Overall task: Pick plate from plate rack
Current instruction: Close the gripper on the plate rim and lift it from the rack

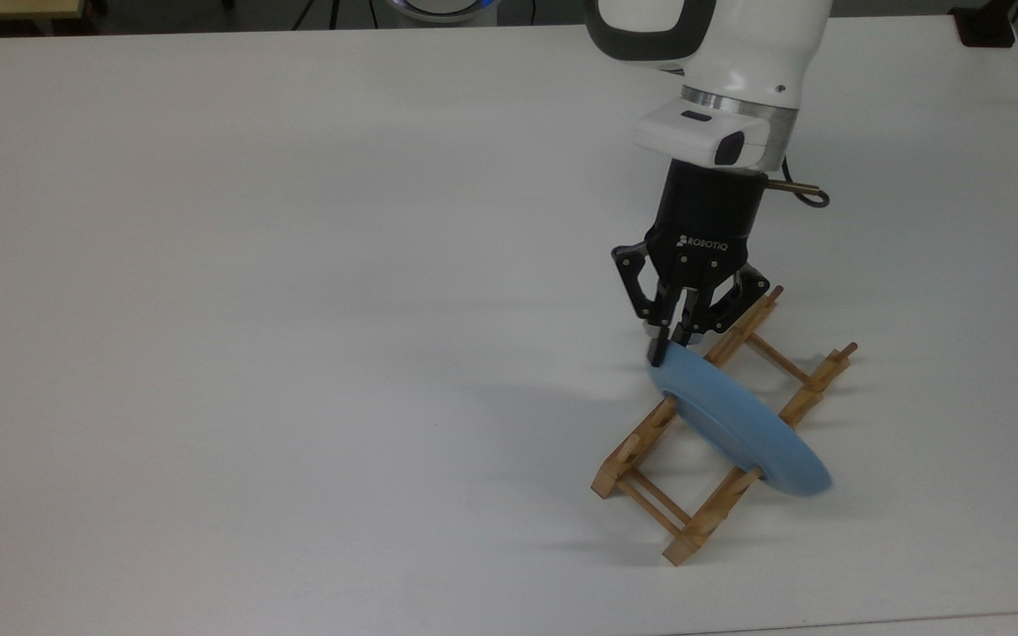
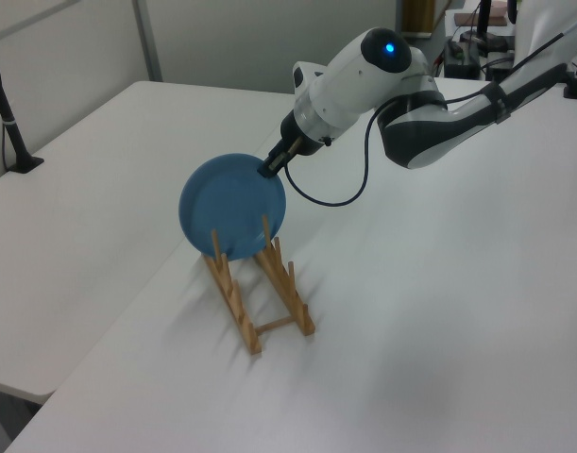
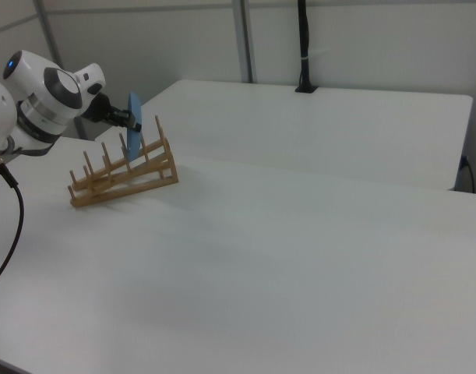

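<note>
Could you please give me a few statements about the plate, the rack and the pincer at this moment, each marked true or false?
1. The blue plate stands on edge in the wooden plate rack. True.
2. The pincer is wide open, well above the plate. False: its fingers are shut on the plate's rim.
3. The pincer grips the plate at its upper edge in the left view. True.
4. The plate lies flat on the white table. False: it stands between the rack's pegs.
5. Two plates sit in the rack. False: just one.

A white table [image 1: 253,265] carries the wooden plate rack [image 1: 650,442] directly.
</note>
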You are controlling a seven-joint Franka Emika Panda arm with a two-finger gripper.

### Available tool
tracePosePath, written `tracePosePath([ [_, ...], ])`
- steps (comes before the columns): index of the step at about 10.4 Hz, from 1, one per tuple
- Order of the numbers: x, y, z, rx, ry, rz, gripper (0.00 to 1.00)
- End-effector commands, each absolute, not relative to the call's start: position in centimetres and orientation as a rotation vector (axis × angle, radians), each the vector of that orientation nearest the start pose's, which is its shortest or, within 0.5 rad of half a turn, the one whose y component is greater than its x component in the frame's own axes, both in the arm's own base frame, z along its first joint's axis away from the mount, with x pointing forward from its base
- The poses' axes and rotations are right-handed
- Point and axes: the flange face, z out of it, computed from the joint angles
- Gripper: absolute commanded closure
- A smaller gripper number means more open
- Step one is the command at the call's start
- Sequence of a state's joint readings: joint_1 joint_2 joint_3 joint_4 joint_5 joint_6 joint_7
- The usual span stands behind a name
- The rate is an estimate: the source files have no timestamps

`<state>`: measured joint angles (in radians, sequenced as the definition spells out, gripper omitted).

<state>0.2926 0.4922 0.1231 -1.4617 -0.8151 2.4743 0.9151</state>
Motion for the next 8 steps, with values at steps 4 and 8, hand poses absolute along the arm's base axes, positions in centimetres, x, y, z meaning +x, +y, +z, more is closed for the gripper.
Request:
tracePosePath([
  [4, 66.3, 28.7, 53.1, -2.949, 0.078, -1.345, 1.0],
  [8, 62.3, 23.8, 61.9, -3.031, 0.184, -1.032, 1.0],
])
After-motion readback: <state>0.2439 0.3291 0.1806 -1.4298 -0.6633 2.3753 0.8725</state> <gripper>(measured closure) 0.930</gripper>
